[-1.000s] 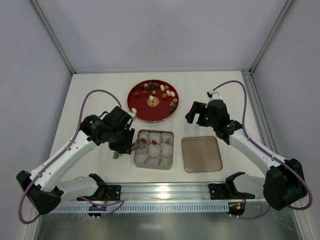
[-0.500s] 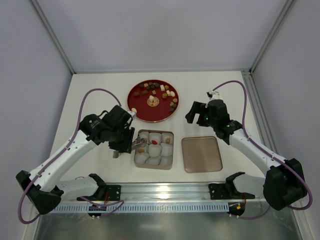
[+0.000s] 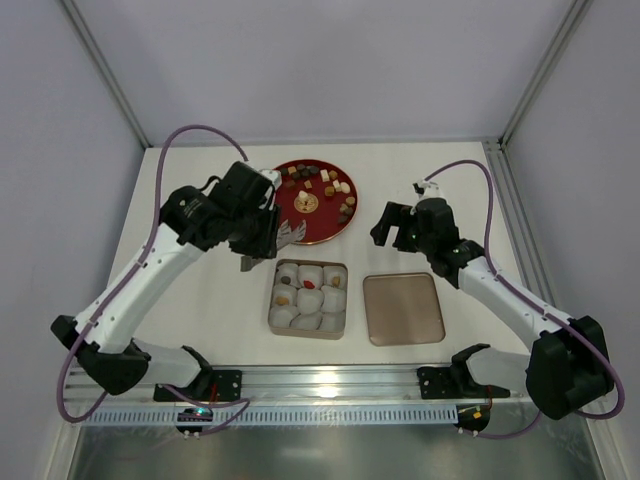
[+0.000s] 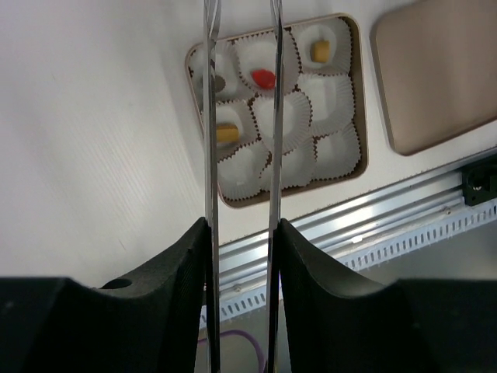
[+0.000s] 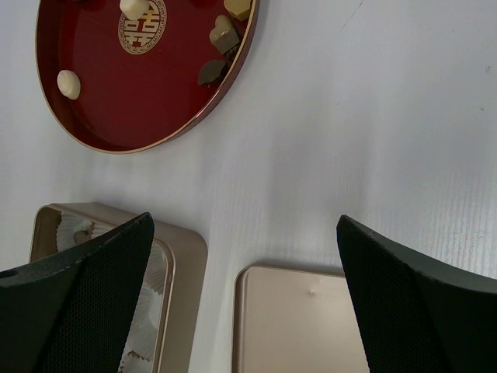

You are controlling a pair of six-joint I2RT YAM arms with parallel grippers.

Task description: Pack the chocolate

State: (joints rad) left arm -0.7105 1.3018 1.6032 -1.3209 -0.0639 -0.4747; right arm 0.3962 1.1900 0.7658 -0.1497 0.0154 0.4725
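The chocolate point(image 3: 318, 180) lies as several small pieces along the far side of the red plate point(image 3: 322, 226). More pieces sit in paper cups of the gold box point(image 3: 308, 335): a red one point(image 4: 264, 78), two tan ones point(image 4: 320, 51) and a dark one point(image 4: 220, 81). My left gripper point(image 3: 262, 238) point(image 4: 241, 225) is shut on metal tweezers point(image 4: 210, 155). The tweezers' blades point(image 3: 292, 232) reach over the plate's near-left edge, and I see nothing between them. My right gripper point(image 3: 388, 228) point(image 5: 245, 221) hangs open and empty right of the plate.
The box's flat gold lid point(image 3: 403, 308) point(image 5: 311, 326) lies right of the box. A metal rail point(image 3: 330, 385) runs along the table's near edge. Frame posts stand at the far corners.
The left arm has risen from the box's left side and swung back to the plate with the tweezers. A tan piece now lies in the left middle cup. The right arm has not moved.
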